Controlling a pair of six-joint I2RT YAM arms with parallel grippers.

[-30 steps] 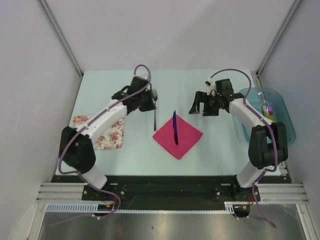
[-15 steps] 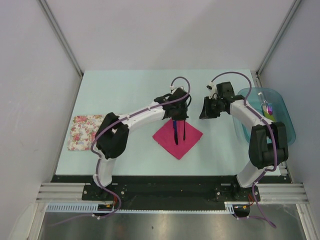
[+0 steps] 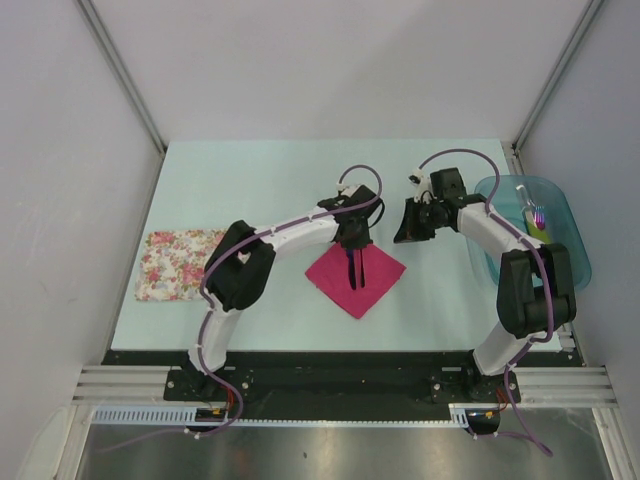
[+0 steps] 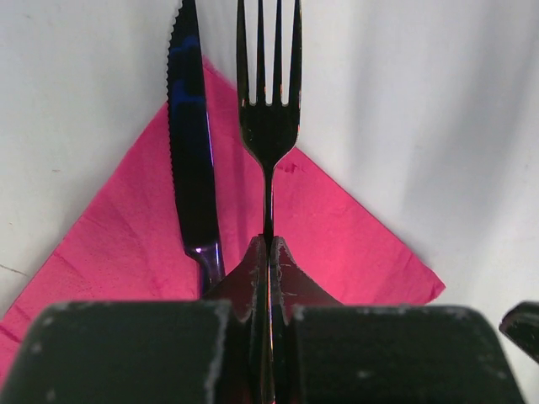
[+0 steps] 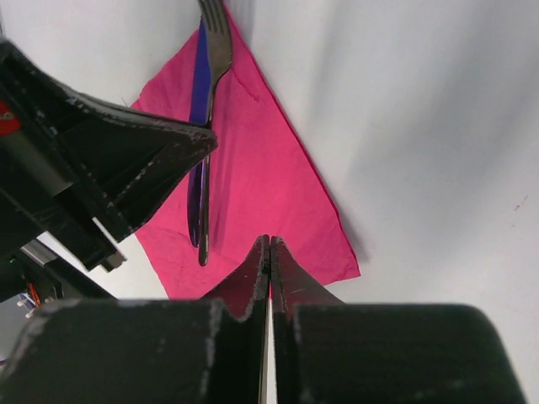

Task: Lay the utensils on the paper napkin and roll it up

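Note:
The pink paper napkin (image 3: 375, 275) lies as a diamond at the table's middle. A dark blue serrated knife (image 4: 189, 143) rests lengthwise on it. My left gripper (image 4: 269, 244) is shut on the handle of the black fork (image 4: 269, 126). It holds the fork parallel to the knife and just right of it, over the napkin (image 4: 345, 244). In the top view the fork (image 3: 362, 268) and the knife (image 3: 349, 272) sit side by side under that gripper (image 3: 354, 245). My right gripper (image 5: 269, 244) is shut on nothing, at the napkin's (image 5: 269, 168) right corner.
A white cloth with pink flowers (image 3: 180, 265) lies at the left of the table. A clear blue bin (image 3: 572, 255) at the right edge holds several utensils, silver, purple and green. The left arm (image 3: 290, 232) stretches across the middle.
The left arm has swung right from the table's left half, carrying the fork over the napkin beside the knife. The right gripper has gone from open to shut.

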